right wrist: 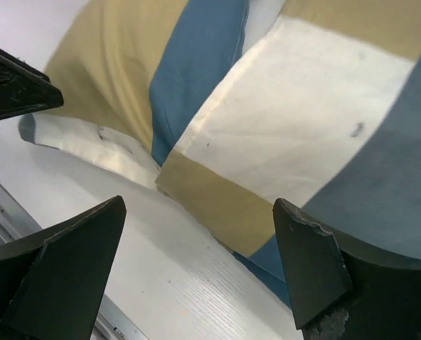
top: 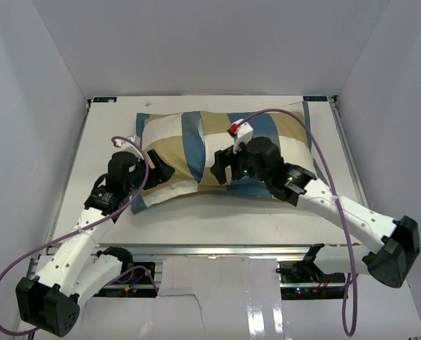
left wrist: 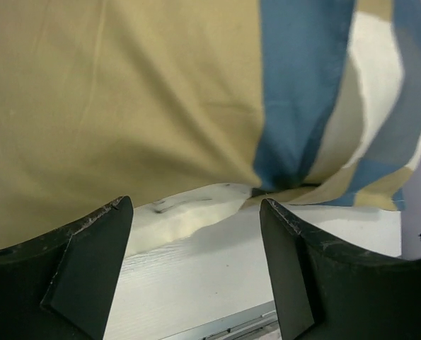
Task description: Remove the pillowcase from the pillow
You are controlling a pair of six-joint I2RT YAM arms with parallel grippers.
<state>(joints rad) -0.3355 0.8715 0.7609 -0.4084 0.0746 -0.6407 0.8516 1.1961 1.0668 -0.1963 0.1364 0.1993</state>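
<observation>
The left claw (left wrist: 194,207) and right claw (right wrist: 199,205) are wide apart. The pillowcase (top: 224,142) looks soft and floppy; pinch its near edge.

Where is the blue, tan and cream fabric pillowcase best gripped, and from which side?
Probably the near edge of the blue, tan and cream fabric pillowcase, approached from the near side, low. In the left wrist view the tan patch borders a cream patch of the pillowcase itself, and a pinch there could take fabric alone.
</observation>
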